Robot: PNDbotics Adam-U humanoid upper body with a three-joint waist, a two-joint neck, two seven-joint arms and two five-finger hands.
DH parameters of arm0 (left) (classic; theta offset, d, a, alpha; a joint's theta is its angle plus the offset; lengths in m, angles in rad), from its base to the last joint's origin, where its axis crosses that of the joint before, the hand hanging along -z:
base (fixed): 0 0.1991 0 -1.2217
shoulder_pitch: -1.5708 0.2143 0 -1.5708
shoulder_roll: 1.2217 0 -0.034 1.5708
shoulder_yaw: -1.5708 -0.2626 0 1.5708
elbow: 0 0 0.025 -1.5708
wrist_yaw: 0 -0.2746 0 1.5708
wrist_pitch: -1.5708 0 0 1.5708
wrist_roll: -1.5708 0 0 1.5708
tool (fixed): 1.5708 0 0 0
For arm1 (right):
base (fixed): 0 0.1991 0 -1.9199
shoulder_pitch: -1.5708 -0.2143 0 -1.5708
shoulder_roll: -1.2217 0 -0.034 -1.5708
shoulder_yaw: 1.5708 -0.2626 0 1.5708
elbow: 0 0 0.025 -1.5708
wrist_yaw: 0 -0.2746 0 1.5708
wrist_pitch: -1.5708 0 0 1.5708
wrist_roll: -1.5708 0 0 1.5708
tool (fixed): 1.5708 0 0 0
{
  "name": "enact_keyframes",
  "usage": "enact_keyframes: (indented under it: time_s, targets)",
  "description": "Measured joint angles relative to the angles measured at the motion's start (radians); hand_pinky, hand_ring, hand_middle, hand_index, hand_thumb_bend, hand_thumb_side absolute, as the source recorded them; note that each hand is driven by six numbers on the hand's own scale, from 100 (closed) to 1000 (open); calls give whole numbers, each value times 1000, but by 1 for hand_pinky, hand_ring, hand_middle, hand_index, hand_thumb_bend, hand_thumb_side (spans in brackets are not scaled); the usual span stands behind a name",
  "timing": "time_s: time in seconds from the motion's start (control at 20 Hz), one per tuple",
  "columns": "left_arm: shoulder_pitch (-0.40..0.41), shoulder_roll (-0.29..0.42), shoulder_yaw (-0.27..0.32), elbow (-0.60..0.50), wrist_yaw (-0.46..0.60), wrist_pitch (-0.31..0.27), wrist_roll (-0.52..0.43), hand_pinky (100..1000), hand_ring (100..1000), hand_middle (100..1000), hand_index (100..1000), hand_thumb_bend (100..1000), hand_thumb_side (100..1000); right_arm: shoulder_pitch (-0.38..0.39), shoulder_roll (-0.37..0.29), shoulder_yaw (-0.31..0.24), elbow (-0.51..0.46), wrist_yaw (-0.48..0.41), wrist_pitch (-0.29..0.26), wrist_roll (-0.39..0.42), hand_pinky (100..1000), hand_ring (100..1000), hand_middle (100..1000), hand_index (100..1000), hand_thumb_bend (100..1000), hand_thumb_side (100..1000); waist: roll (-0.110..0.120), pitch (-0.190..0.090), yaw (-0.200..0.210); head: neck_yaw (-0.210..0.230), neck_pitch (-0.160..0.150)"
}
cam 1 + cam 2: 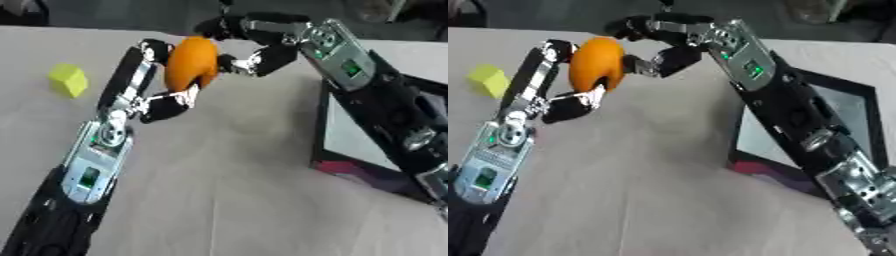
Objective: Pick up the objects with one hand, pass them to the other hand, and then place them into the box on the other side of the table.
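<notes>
An orange round fruit (191, 62) is held above the table at the far middle, between both hands. My left hand (131, 87) comes up from the lower left, with its fingers along the fruit's left side and its thumb curled under it. From the right, my right hand (267, 42) reaches in; its fingers arch over the top of the fruit and its thumb presses on the fruit's right side. A small yellow cube (68, 79) lies on the table at the left, apart from both hands.
A flat black-rimmed box (859, 90) with a pale floor lies at the right, partly under my right forearm. The table (227, 200) is covered by a beige cloth. Its far edge runs just behind the hands.
</notes>
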Motion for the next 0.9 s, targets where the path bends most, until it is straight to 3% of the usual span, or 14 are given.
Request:
enact_keyframes:
  time_s: [0.25, 0.6, 0.9]
  targets:
    - [0, 0, 1, 17, -12, 1, 4, 733, 476, 395, 478, 109, 100, 0, 0, 2, -3, -12, 1, 39, 1000, 1000, 996, 1000, 100, 524, 0, 0, 0, -2, 0]
    - [0, -10, 6, 23, -31, -4, 14, 732, 475, 394, 478, 108, 100, 0, 0, 6, -19, -32, -7, 124, 1000, 1000, 969, 996, 100, 465, 0, 1, 0, -2, 0]
    - [0, -17, 6, 23, -33, -10, 24, 734, 473, 392, 477, 100, 100, 0, 9, 5, -18, -30, -14, 161, 1000, 1000, 891, 954, 100, 438, 0, 1, 1, -2, 0]
